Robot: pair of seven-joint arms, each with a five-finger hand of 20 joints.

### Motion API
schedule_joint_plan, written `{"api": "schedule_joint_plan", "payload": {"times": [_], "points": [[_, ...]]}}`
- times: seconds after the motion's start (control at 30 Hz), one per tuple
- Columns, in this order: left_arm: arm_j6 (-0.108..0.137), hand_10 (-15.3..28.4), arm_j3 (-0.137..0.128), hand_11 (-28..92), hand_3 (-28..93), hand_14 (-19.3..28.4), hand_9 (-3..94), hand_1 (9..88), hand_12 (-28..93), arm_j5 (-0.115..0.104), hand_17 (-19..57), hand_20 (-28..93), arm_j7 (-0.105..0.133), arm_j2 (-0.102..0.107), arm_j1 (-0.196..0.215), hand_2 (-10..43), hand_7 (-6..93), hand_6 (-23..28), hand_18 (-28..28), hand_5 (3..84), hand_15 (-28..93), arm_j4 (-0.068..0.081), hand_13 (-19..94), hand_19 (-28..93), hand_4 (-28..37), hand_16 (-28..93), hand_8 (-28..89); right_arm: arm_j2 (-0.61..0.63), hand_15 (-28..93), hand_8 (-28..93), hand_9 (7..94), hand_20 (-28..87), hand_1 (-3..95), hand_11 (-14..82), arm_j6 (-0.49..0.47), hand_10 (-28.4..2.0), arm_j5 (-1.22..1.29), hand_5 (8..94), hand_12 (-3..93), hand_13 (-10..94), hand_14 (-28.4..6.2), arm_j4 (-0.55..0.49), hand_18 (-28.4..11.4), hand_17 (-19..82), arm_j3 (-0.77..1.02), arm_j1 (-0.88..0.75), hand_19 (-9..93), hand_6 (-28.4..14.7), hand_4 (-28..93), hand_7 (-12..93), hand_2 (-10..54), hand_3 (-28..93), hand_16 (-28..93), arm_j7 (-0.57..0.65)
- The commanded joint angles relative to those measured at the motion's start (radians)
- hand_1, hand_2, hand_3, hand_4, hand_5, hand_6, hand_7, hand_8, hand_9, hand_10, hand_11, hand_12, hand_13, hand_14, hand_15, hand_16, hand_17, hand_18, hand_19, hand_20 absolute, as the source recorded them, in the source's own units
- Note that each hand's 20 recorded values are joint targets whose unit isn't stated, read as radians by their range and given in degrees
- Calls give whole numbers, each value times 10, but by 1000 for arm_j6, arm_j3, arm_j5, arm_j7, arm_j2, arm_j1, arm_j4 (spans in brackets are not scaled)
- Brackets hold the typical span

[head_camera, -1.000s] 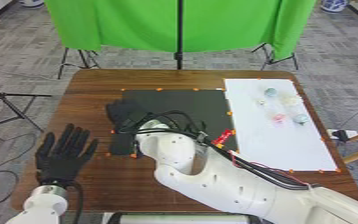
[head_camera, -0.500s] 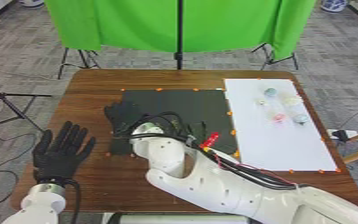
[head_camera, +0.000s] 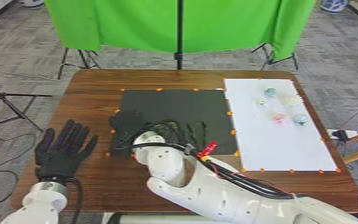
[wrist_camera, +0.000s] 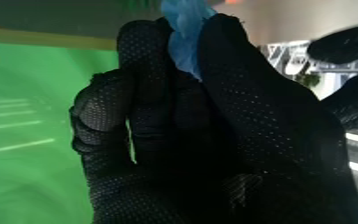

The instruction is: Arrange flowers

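My right hand (head_camera: 127,122) is low over the left part of the black mat (head_camera: 171,100), palm side hidden. In the right wrist view, the same hand (wrist_camera: 255,100) pinches a crumpled blue flower piece (wrist_camera: 185,35) between thumb and fingers. Some green leaf tips (wrist_camera: 138,4) show beyond it. Dark green stems (head_camera: 196,132) lie on the mat beside my right wrist. Several small pale flowers, among them a blue one (head_camera: 270,92) and a pink one (head_camera: 279,119), are on the white sheet (head_camera: 282,150). My left hand (head_camera: 60,156) hovers over the table's left side with straight fingers.
The right forearm (head_camera: 220,187) with its loose black cables crosses the front of the brown table (head_camera: 104,187). A red piece (head_camera: 208,148) sits by those cables. The left hand's fingers (wrist_camera: 349,45) also show in the right wrist view. A green cloth hangs behind the table.
The right hand has come slightly nearer the robot over the mat, and its forearm has swung left and nearer, uncovering more of the green stems. The left hand has shifted slightly.
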Motion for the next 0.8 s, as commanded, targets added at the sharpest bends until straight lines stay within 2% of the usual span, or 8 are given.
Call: {"api": "schedule_joint_plan", "payload": {"times": [0.03,0.13,0.17,0.27,0.5,0.63,0.73,0.8], "points": [[6,148,5,303,747,146,371,280,135,2,-54,181,-13,-7,4,143,220,73,150,430,452,12,288,395,-283,-65,-117,1,501,70,732,385,615,155,-52,-144,-29,654,420,628,-84,-17,-238,383,11,-10,870,-39,-279,249,-95,685,434,14],[9,146,5,302,748,146,367,280,135,0,-54,180,-13,-7,4,142,220,73,149,427,451,10,287,395,-283,-65,-117,1,540,-76,682,383,568,243,-58,-163,-31,634,350,602,-110,-22,-244,373,14,-12,876,-40,-282,240,-95,710,407,23],[17,146,3,301,748,146,365,280,136,-2,-54,180,-13,-8,5,141,219,73,149,423,451,8,285,396,-283,-65,-117,-2,547,-88,671,384,559,263,-68,-168,-34,631,330,597,-115,-24,-245,371,22,-18,876,-41,-282,237,-95,719,399,21],[21,142,1,308,751,142,346,282,137,-5,-55,180,-9,-7,10,130,228,75,149,374,454,6,272,397,-283,-65,-120,1,566,-92,645,384,529,302,-74,-182,-49,619,264,584,-133,-32,-251,367,22,-20,878,-46,-283,221,-95,744,380,14],[17,140,-2,319,752,141,326,286,134,-3,-56,180,-10,-16,17,113,238,72,148,339,454,5,259,399,-283,-68,-130,2,614,-92,600,384,491,277,-104,-199,-75,583,244,568,-161,-38,-259,357,53,-38,881,-58,-283,194,-95,773,291,-8],[14,140,-5,321,755,140,323,291,132,-5,-56,179,-8,-20,22,100,239,72,148,334,456,4,257,400,-283,-68,-132,15,626,-89,566,384,477,255,-131,-210,-49,554,233,554,-172,-60,-265,352,59,-42,881,-72,-283,170,-95,777,285,-1],[18,141,-15,322,755,139,320,296,132,-5,-57,179,-17,-35,32,92,239,72,148,332,457,2,257,399,-283,-68,-133,43,634,-86,551,384,465,242,-186,-215,0,535,227,544,-176,-106,-268,347,67,-51,880,-76,-283,158,-95,779,280,-10],[14,142,-22,327,752,140,325,300,132,-6,-57,179,-15,-35,40,91,241,72,148,337,460,0,260,399,-283,-67,-132,63,638,-84,538,384,463,231,-246,-217,62,528,222,535,-179,-148,-271,338,70,-51,877,-78,-283,152,-95,781,278,16]]}}
